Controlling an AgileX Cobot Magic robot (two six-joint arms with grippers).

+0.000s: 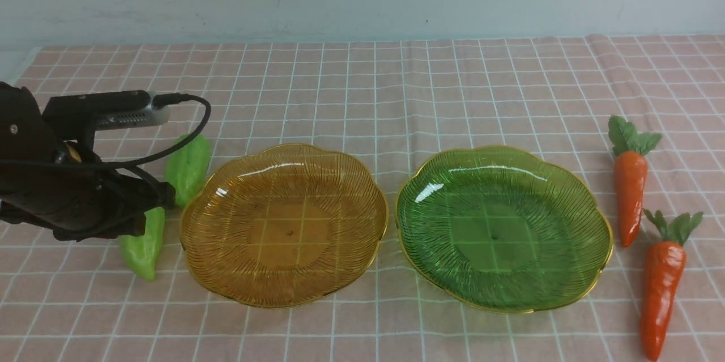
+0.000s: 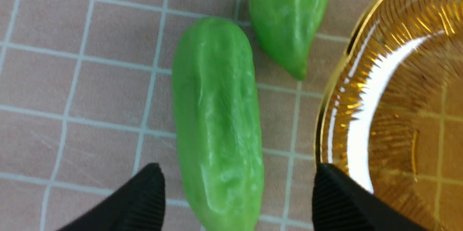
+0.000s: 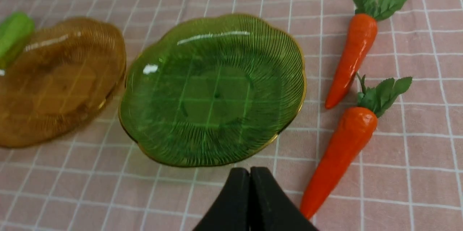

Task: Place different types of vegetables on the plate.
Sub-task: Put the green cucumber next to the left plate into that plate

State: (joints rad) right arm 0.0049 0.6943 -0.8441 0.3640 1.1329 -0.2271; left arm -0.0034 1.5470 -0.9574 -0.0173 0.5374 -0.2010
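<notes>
Left arm [image 1: 62,197] low at the table's [image 1: 362,79] left edge.
The left pincer [image 2: 237,167], open, is above a light-green bumpy plastic gourd [image 2: 217,122] beside the translucent amber ribbed plate [image 2: 327,115]; right pincer [image 3: 249,173] closed, empty.

The front view looked forward and down over the pink checked tabletop [image 1: 362,79]. The left wrist view sat close above a light-green bumpy plastic gourd [image 2: 217,122], the right wrist view farther off. All shared the amber ribbed plate [image 1: 283,226].
</notes>
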